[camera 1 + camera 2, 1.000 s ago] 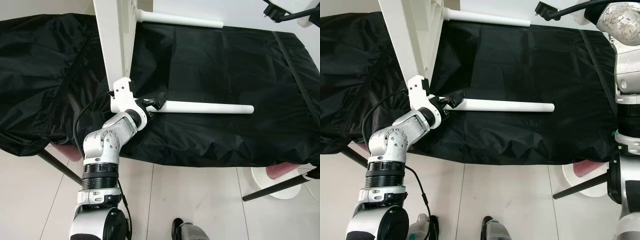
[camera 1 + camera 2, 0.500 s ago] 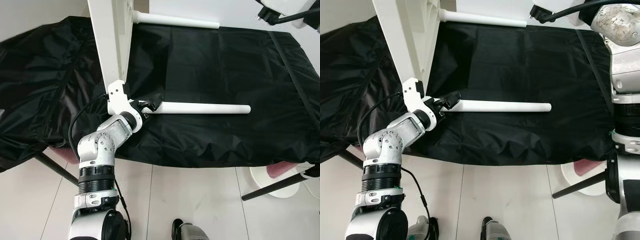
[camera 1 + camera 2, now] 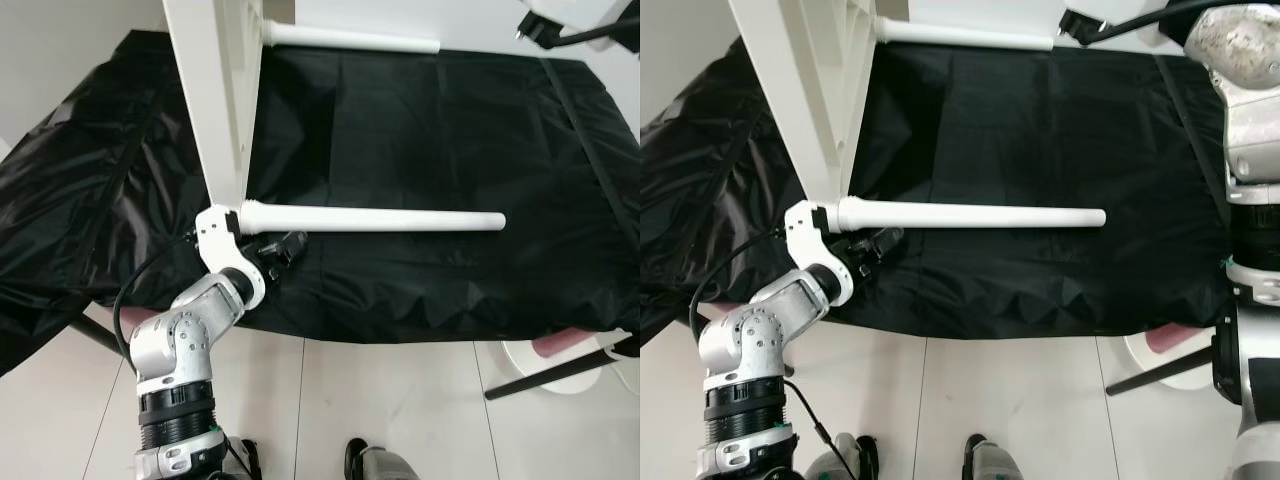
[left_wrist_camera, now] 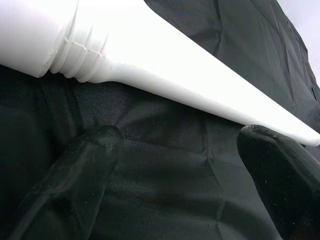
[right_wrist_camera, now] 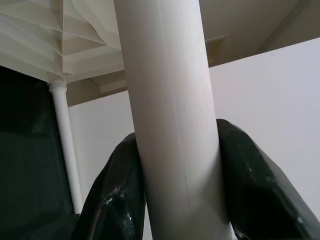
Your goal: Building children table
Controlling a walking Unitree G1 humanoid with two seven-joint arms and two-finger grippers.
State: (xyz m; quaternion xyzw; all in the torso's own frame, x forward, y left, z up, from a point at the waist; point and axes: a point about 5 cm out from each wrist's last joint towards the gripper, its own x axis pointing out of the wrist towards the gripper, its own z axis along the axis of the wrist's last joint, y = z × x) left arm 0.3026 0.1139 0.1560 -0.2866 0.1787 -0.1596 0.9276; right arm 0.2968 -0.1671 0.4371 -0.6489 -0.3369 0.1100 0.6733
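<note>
Left pincer (image 3: pixel 290 243) gapes empty just under my screwed-in leg (image 3: pixel 380 218); right pincer (image 5: pixel 175 165) clamps another leg (image 5: pixel 167 100). Half-seated threads could sag.

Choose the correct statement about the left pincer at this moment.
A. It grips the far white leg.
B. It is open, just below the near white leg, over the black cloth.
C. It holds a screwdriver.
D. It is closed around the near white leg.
B: the left pincer sits open beside the near white leg, and the left wrist view shows its fingers apart over the black cloth, holding nothing.
</note>
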